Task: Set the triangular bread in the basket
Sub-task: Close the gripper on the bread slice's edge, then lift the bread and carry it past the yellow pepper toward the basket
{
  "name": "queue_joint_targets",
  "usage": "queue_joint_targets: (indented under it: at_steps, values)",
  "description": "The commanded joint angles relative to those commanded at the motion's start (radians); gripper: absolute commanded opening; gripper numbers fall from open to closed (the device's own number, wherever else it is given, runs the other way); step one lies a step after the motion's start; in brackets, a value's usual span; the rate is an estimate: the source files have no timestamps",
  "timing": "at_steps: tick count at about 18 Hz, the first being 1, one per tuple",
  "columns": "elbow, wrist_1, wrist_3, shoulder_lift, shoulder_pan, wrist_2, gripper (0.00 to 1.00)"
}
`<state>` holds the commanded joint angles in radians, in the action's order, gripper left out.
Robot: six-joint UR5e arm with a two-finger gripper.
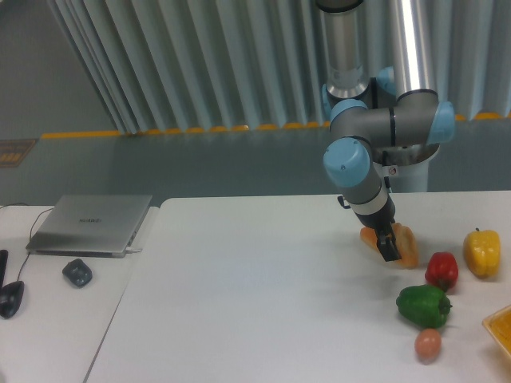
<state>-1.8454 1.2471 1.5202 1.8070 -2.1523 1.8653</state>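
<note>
Progress looks early: the golden-orange, wedge-shaped triangular bread lies on the white table, toward its right side and nearer the far edge than the near one, and not in the basket. The dark two-finger gripper on the grey-and-blue arm is down at the bread, its dark finger crossing the front of the loaf; orange shows on both sides of it. Whether the jaws have actually closed on the bread, or only straddle it part-open, cannot be told from this view.

The yellow-orange basket with the paler rim shows only as a corner at the table's right edge, toward the near corner, well apart from the bread. Between the two lie a red bell pepper just beside the bread, a yellow bell pepper by the right edge, a green bell pepper and a small brownish-orange egg-shaped item nearer the front edge.

Judging from this, what remains is securing the grasp, lifting clear of the peppers, carrying toward the near right corner and releasing over the basket
</note>
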Motion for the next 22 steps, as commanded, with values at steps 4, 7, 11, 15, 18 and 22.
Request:
queue_joint_targets:
  at_steps: [4, 7, 11, 15, 18, 22]
  values:
    - [-0.002, -0.031, -0.009, 0.008, 0.012, 0.012, 1.00]
    - [-0.008, -0.038, -0.002, 0.017, 0.012, 0.015, 0.94]
    - [-0.040, -0.101, 0.002, 0.025, 0.012, 0.038, 0.94]
    - [-0.037, -0.104, -0.002, 0.025, 0.011, 0.044, 0.56]
    - [-0.020, -0.100, 0.003, 0.022, 0.006, 0.046, 0.25]
    - [0.033, -0.048, 0.005, 0.015, -0.003, 0.035, 0.16]
